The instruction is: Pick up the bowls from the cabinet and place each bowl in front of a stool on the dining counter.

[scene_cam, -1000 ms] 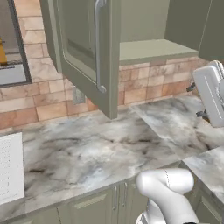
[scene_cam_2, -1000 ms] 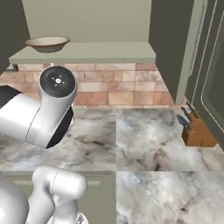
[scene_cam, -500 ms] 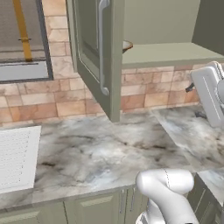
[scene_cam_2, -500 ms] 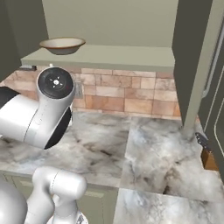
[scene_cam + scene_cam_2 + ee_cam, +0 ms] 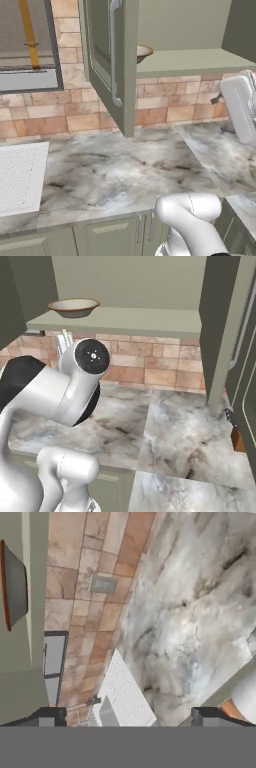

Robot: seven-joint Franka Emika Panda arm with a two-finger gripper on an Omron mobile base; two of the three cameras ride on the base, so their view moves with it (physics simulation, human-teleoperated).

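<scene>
On the cabinet (image 5: 220, 326) shelf (image 5: 120, 321), near its left end and close to the front edge, sits the cream bowl (image 5: 73, 307), upright, brownish rim, paler inside. In the left base view the same bowl pokes out just behind the edge of the open cabinet door (image 5: 107, 60), resting on the pale shelf. Door hangs swung out over the worktop (image 5: 115, 170), long silver bar handle (image 5: 115, 55) on its face. In the hand view the bowl shows side-on at the left edge, against the shelf; that view is rolled.

Gripper (image 5: 125, 716) open, jaws spread wide, nothing between them; dark fingertips (image 5: 50, 714) at the bottom of the hand view. It is well apart from the bowl, pointed at the brick backsplash (image 5: 85, 587) and the marble worktop.

Below the shelf: tan brick wall, grey-veined marble worktop, green base cabinets (image 5: 90, 237) under its front edge. A white ribbed mat (image 5: 20, 175) lies at the worktop's left edge. A window (image 5: 25, 40) with a yellow bar is at the upper left. A knife block (image 5: 237, 436) stands at the worktop's right edge, partly hidden.
</scene>
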